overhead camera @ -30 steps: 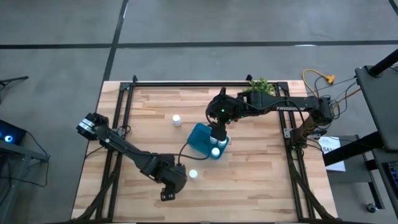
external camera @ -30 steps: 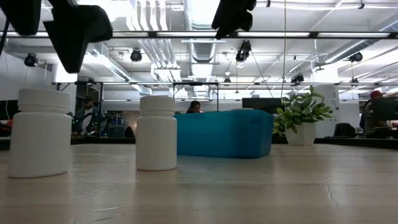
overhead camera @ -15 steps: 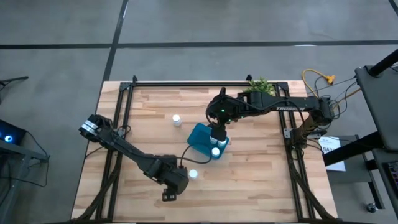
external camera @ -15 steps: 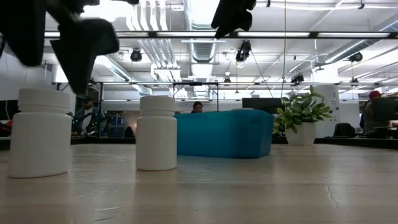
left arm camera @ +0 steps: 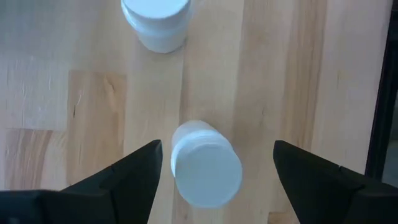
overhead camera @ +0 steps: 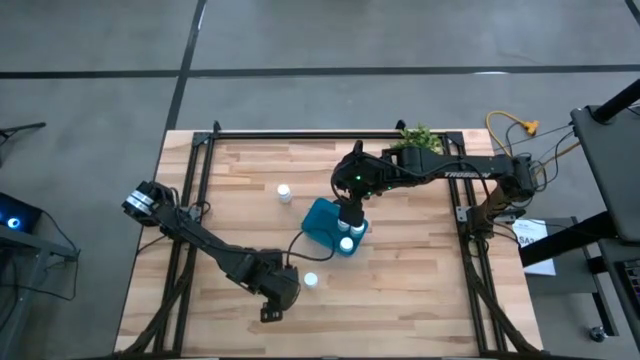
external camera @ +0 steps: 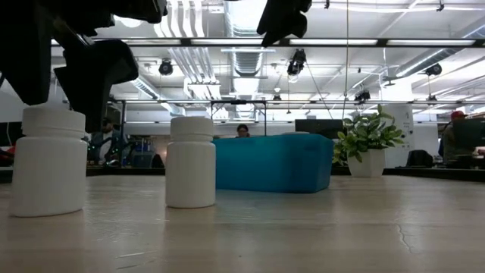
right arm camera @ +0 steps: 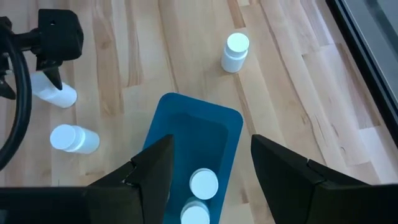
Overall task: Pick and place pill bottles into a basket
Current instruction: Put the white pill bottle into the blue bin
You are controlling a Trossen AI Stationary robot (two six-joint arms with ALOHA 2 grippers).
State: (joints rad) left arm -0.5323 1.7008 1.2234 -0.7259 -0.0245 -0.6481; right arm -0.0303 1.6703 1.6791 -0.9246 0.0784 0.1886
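Three white pill bottles stand upright on the table on their bases. One is far left (overhead camera: 285, 192), one is near the front (overhead camera: 311, 281), and one (left arm camera: 206, 167) is under my left gripper. My left gripper (left arm camera: 217, 158) is open and points down. Its fingers stand on either side of that bottle at cap height in the low view (external camera: 49, 159) and do not touch it. The teal-blue basket (overhead camera: 322, 222) rests on the table at mid-table and holds three bottles (right arm camera: 204, 184). My right gripper (right arm camera: 211, 162) hangs open and empty above the basket.
A green potted plant (overhead camera: 420, 137) stands at the table's far edge, right of centre. Black frame rails (overhead camera: 200, 170) run along the table's left, right and far sides. My left arm's black cable (overhead camera: 300, 240) loops in the air above the table near the basket.
My left gripper has come down over the front-left bottle. It was above the bottle, and its open fingers now stand on either side of the cap. The bottle has stayed where it was.
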